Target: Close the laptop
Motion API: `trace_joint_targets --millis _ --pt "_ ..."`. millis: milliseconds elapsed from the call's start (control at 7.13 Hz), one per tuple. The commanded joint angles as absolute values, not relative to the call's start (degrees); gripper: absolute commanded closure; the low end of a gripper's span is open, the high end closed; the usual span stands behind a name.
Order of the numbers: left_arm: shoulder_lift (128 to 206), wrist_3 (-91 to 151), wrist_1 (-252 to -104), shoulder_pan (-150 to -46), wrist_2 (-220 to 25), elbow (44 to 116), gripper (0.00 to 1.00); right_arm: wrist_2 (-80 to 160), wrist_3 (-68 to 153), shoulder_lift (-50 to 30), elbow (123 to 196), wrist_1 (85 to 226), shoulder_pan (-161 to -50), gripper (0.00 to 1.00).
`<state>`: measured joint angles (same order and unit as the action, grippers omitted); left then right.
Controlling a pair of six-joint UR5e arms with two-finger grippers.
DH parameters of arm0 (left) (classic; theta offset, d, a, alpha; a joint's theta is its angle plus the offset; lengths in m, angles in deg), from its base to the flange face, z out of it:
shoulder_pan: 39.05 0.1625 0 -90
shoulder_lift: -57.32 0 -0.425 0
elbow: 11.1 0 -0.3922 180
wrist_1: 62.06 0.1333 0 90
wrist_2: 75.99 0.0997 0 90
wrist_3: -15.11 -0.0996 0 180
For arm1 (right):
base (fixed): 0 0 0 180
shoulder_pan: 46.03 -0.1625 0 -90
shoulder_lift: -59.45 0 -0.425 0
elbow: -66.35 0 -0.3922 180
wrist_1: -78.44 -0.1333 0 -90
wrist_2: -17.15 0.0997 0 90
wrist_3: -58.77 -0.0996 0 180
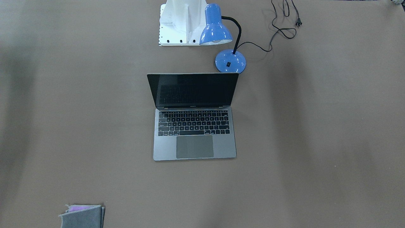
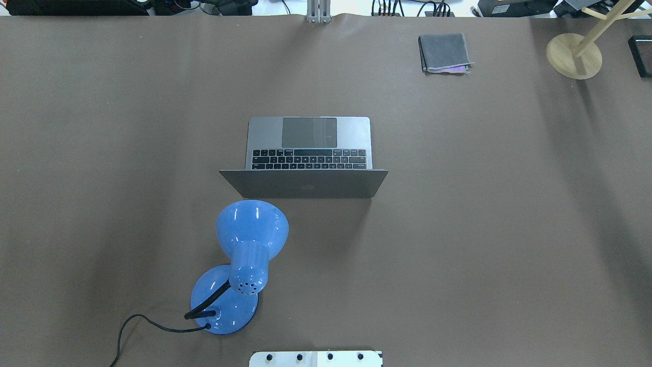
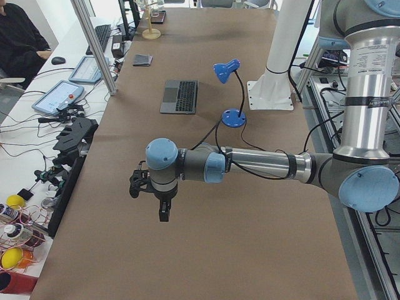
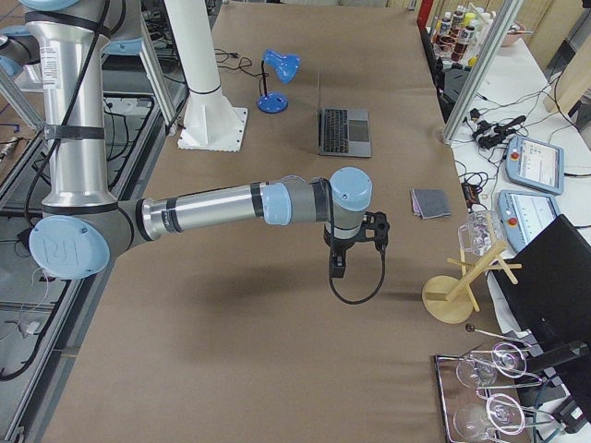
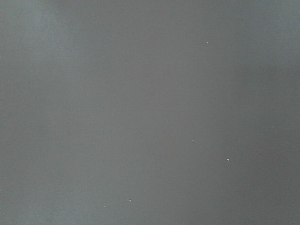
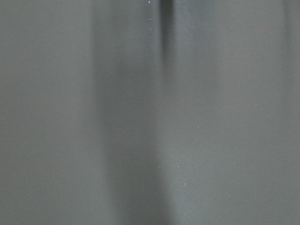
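Observation:
The laptop [image 1: 194, 126] stands open in the middle of the table, its black screen upright and facing away from the robot. It also shows in the overhead view [image 2: 308, 153], the exterior left view [image 3: 179, 95] and the exterior right view [image 4: 343, 131]. My left gripper [image 3: 164, 212] hangs over bare table far from the laptop, toward the table's left end. My right gripper [image 4: 338, 268] hangs over bare table toward the right end. Both show only in the side views, so I cannot tell whether they are open or shut. Both wrist views show only the brown table cover.
A blue desk lamp [image 2: 244, 255] with a black cord stands just behind the laptop's lid, on the robot's side. A grey felt pouch [image 2: 444, 52] lies at the far edge. A wooden stand [image 2: 574, 55] is at the far right. The white robot base [image 1: 182, 22] sits behind the lamp.

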<state>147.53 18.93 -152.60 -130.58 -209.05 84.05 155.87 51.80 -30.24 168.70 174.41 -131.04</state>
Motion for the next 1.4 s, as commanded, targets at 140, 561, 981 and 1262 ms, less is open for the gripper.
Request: trace_joint_targets --millis 140,561,981,1262 --pt "151.4 21.3 -152.3 -130.0 -209.1 84.4 0.02 156.4 48.2 -24.1 167.5 174.5 -128.4 0.00" --pt "153.6 35.2 -152.7 -123.5 -212.0 88.2 0.02 161.6 41.5 -22.4 168.8 171.8 -124.4 0.00" --pt "158.6 54.3 -152.4 -116.2 -217.1 93.0 0.02 160.7 9.3 -16.0 171.0 159.9 -113.4 0.00" --pt "162.1 66.8 -154.4 -109.2 -217.1 95.5 0.02 161.0 -1.1 -14.4 175.1 159.2 -109.3 0.00"
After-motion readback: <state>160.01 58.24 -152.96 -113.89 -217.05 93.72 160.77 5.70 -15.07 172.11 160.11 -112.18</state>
